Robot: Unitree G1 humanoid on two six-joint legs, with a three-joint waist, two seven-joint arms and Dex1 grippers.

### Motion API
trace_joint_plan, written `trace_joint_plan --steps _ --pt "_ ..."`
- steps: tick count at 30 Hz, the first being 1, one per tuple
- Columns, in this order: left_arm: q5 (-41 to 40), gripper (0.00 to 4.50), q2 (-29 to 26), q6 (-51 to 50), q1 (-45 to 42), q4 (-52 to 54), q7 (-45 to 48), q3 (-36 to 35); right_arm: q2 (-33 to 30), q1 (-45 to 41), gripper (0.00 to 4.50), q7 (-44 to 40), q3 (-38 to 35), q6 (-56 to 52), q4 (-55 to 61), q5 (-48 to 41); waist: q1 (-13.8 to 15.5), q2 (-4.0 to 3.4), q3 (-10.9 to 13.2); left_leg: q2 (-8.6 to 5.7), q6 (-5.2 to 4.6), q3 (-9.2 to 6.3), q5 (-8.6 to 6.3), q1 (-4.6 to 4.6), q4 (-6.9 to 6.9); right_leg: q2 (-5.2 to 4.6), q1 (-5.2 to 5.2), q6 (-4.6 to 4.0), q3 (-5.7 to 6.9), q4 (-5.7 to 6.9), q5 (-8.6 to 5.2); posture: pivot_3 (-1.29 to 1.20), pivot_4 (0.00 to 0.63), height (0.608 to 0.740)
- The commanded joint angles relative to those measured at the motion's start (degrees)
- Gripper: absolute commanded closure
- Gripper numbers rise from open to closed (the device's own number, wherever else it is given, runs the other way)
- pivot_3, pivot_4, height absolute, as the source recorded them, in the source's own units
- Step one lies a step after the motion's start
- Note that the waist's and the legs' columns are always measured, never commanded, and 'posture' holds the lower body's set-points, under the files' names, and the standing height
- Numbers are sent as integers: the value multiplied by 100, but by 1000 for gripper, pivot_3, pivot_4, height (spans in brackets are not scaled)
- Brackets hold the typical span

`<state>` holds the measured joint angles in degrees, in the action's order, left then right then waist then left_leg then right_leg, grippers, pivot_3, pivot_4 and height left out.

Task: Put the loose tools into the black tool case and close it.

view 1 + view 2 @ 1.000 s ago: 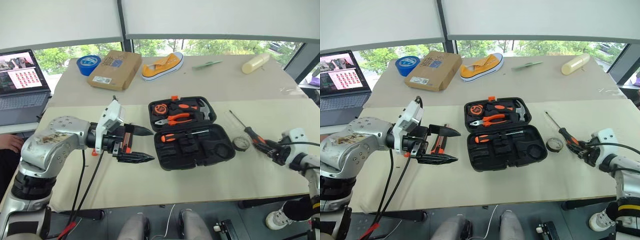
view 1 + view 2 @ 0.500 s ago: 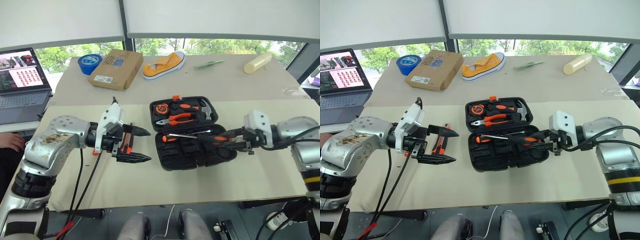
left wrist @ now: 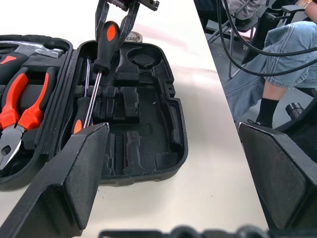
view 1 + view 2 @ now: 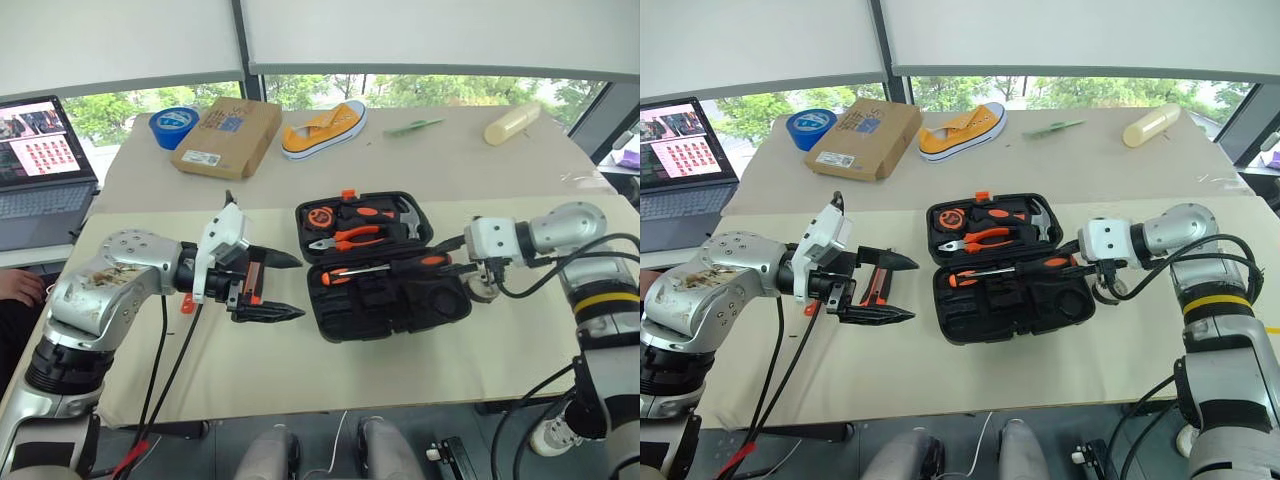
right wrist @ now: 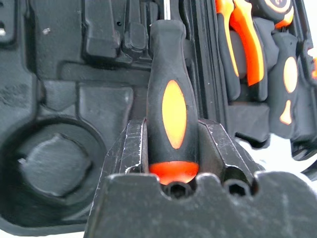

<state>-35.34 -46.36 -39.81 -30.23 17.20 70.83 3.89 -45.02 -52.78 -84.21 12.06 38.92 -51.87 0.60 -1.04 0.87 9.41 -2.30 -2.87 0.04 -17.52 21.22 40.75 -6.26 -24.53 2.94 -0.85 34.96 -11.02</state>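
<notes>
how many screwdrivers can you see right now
2. One screwdriver is clamped in the right claw, held over the open black tool case. Another screwdriver lies in a slot along the case's hinge. Others may be hidden behind the arms.

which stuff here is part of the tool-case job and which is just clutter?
Job:
- black tool case, open
- screwdriver held in the right gripper over the case
- screwdriver already in the case
- utility knife behind the open left gripper
- round disc

Clutter:
- cardboard box
- blue tape roll
- yellow shoe
- laptop
</notes>
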Motion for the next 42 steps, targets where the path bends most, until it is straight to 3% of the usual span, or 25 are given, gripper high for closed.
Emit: trace_joint_plan --steps 1,9,23,25,28,30,32,36,42 --pt "-26 0 -33 100 8 190 -55 -115 37 -222 3484 -286 -131 180 -192 -185 -1 0 0 1 0 0 0 0 0 0 0 0 0 0 0 0 150 735" --pt "-13 0 -42 129 56 234 -92 -110 -20 -108 3484 -604 -262 -51 -7 -498 1 -2 2 1 2 -2 -1 1 -1 0 -2 0 0 1 0 0 150 735" --pt "33 0 -33 140 -75 157 -19 -58 -54 -88 3484 144 -15 499 -744 404 2 -4 3 0 4 0 -2 1 -1 1 -3 0 -1 2 0 0 150 735" --pt "33 0 -26 130 -76 163 -18 -57 -14 -83 2480 96 -77 515 -701 292 4 -3 3 0 4 -1 -1 1 -1 0 -2 0 -1 2 0 0 150 735" --pt "51 0 -5 135 -81 145 -22 -35 126 -129 1679 10 -285 130 -468 -76 1 -4 3 0 4 -1 -2 1 -1 0 -2 0 0 2 0 0 150 735" --pt "69 0 18 147 -81 127 -28 -18 225 -176 839 -29 -436 -419 -265 -314 -2 -3 3 1 4 -1 -1 1 -1 1 -3 -1 -1 2 0 0 150 735" --pt "84 0 53 151 -81 120 -42 1 271 -135 645 -63 -500 -858 -50 -446 -13 -3 3 2 4 -1 -1 2 -1 1 -3 -1 -1 2 0 0 150 735" --pt "149 0 144 183 -76 85 -65 47 391 164 1581 -102 -585 -1703 570 -729 0 -4 3 3 4 -2 -2 5 -2 1 -7 -1 -1 2 1 0 150 735" --pt "224 0 172 279 -65 3 -55 91 524 456 3657 52 -531 -2074 1005 -716 18 -4 3 -2 4 -3 -2 11 -1 -3 -10 -1 0 2 1 0 150 735"
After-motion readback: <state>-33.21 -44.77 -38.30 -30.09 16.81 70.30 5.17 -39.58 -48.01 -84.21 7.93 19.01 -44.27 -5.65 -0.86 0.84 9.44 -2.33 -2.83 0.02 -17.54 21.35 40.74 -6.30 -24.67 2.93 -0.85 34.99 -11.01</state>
